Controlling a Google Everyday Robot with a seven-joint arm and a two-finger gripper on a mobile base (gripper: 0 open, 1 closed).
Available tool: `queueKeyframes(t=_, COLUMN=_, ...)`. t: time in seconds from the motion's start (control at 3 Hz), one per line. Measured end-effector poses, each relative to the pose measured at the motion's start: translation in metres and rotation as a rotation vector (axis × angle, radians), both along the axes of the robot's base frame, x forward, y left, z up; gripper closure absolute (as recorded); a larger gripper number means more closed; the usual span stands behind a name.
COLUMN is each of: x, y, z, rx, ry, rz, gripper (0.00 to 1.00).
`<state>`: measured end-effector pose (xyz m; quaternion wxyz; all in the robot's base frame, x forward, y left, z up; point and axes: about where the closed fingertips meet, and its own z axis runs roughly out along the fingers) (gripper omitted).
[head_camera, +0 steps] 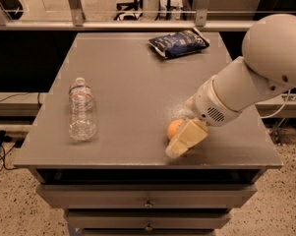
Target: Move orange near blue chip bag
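Observation:
The orange sits on the grey table near its front right edge. My gripper is right against the orange on its right side, its pale finger reaching down to the table and covering part of the fruit. The blue chip bag lies flat at the table's far right, well beyond the orange and the white arm.
A clear water bottle lies on its side at the table's left. Drawers sit below the front edge. A metal rail runs behind the table.

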<state>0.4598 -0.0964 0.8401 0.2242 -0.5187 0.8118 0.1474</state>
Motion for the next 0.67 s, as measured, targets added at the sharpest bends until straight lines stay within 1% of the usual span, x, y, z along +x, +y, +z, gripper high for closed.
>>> queueKeyframes(t=0.33, x=0.004, y=0.005, z=0.001, rx=0.015, ry=-0.007, rz=-0.007, gripper=0.4)
queueKeyframes(t=0.67, x=0.017, y=0.0, z=0.028, rx=0.038, ry=-0.05, rz=-0.022, gripper=0.7)
